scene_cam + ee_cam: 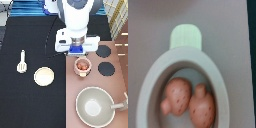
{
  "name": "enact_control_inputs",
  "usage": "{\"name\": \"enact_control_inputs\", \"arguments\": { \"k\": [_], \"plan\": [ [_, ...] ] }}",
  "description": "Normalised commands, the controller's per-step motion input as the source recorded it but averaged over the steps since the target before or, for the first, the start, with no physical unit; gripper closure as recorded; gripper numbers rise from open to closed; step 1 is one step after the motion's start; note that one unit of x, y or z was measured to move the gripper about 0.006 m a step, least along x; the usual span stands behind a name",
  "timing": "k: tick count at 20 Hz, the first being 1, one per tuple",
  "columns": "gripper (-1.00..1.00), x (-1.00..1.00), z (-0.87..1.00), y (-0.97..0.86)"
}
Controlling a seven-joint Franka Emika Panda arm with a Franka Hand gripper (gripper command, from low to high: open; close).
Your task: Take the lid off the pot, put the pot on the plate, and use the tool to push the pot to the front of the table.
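Observation:
The small pot [82, 65] stands uncovered on the pinkish-brown stove panel, with reddish-orange items inside. In the wrist view its rim [157, 72] and one side tab fill the picture from close above. My gripper [76, 51] hangs just above the pot, toward the exterior view's top. The lid is not in view. On the black table [30, 105] the cream plate [44, 76] lies to the exterior view's left of the pot. The cream spatula [21, 62] lies further left of the plate.
A large grey-beige sink basin with a faucet sits on the stove panel toward the exterior view's bottom right. Two black burners [103, 51] [106, 68] lie to the right of the pot.

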Motion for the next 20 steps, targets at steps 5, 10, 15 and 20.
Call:
{"name": "enact_control_inputs", "arguments": {
  "k": [5, 10, 15, 20],
  "plan": [
    [-1.0, 0.69, -0.42, 0.0],
    [-1.0, 0.37, -0.43, 0.02],
    [-1.0, -0.2, -0.25, 0.0],
    [-1.0, -0.54, -0.18, 0.0]
  ]
}}
